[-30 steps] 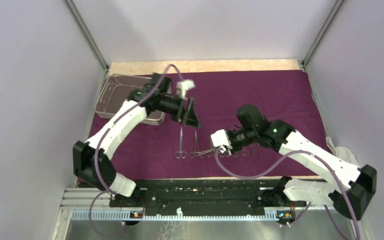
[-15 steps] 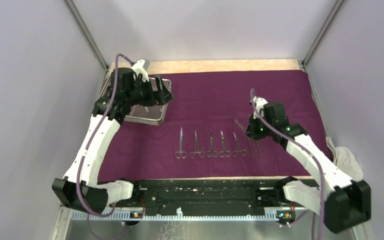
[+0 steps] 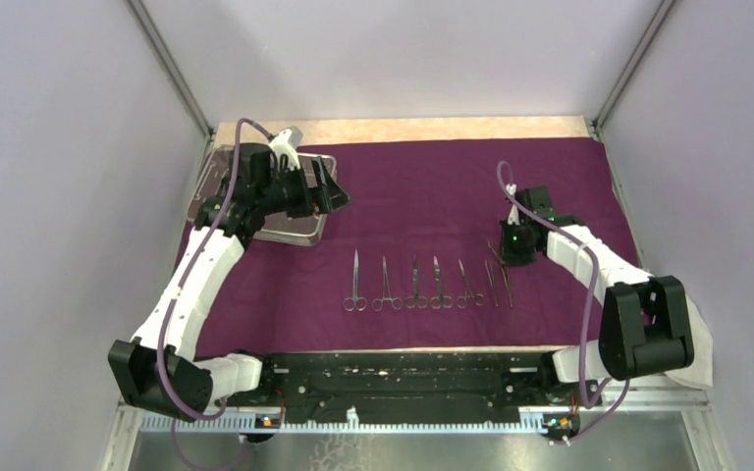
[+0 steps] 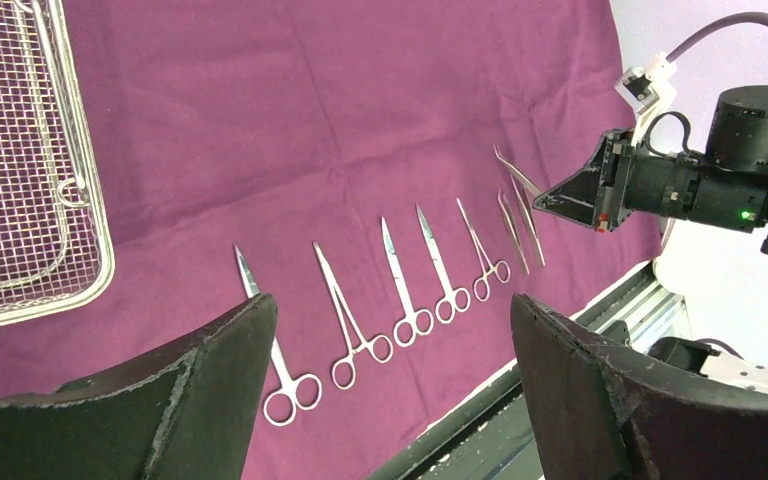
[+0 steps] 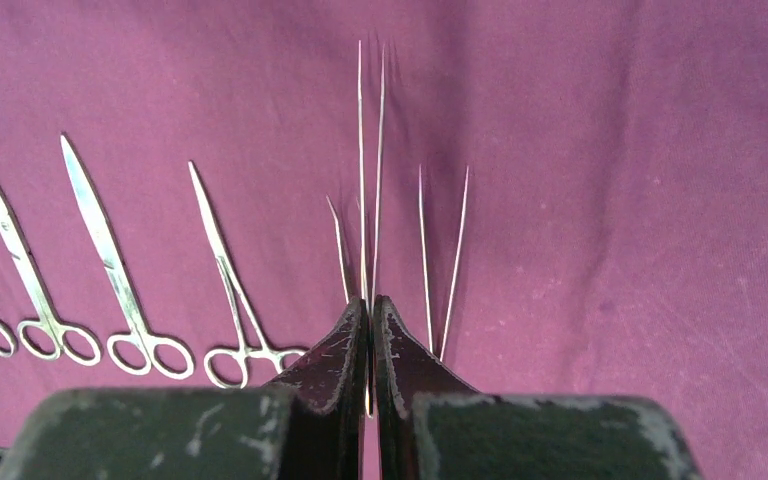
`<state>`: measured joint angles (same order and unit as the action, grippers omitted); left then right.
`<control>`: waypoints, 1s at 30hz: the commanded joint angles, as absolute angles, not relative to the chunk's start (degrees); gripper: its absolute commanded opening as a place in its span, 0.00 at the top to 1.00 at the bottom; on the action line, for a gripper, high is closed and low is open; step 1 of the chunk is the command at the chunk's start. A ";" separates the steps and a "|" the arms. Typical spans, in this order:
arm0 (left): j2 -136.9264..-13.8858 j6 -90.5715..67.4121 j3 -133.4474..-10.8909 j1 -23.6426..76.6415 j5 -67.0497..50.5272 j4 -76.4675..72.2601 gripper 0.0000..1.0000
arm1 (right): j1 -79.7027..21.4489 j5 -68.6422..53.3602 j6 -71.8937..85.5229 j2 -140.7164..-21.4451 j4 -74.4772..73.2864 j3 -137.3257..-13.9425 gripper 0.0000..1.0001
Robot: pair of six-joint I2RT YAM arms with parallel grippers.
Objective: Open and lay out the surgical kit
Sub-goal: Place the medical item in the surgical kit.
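Note:
The dark purple cloth wrap (image 3: 422, 186) lies spread flat. The wire-mesh tray (image 3: 218, 191) sits at its back left corner and looks empty in the left wrist view (image 4: 20, 170). Several scissor-like instruments (image 3: 414, 287) and two tweezers (image 3: 499, 285) lie in a row near the front. My left gripper (image 3: 334, 193) hangs open above the tray's right end, holding nothing (image 4: 392, 310). At the row's right end my right gripper (image 3: 506, 255) is shut on a third pair of tweezers (image 5: 361, 180), whose prongs stick out past the fingertips (image 4: 516, 175).
A white cloth (image 3: 697, 361) lies off the wrap's front right corner, beside the right arm's base. A black rail (image 3: 403, 378) runs along the near edge. Grey walls and metal posts close in the left, right and back sides.
My left arm swung back from mid-cloth to above the tray and its jaws opened wider. The right gripper moved from the middle of the row to its right end, staying shut.

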<state>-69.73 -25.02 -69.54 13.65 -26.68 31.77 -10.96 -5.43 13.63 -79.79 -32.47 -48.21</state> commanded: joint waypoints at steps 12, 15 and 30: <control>-71.08 -26.02 -69.46 13.89 -30.00 27.68 0.07 | -14.72 -0.18 16.83 -80.62 -29.56 -50.36 1.00; -71.24 -26.02 -69.61 13.84 -30.00 27.80 0.07 | -15.29 -0.18 16.75 -81.14 -29.54 -50.27 1.00; -70.40 -26.49 -68.95 13.89 -29.58 28.03 0.07 | -17.49 3.41 18.81 -82.18 -29.53 -49.04 1.00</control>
<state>-71.46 -25.45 -69.21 13.65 -28.93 29.91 -17.12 2.15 17.65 -82.21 -30.81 -48.23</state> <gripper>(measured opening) 0.931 0.009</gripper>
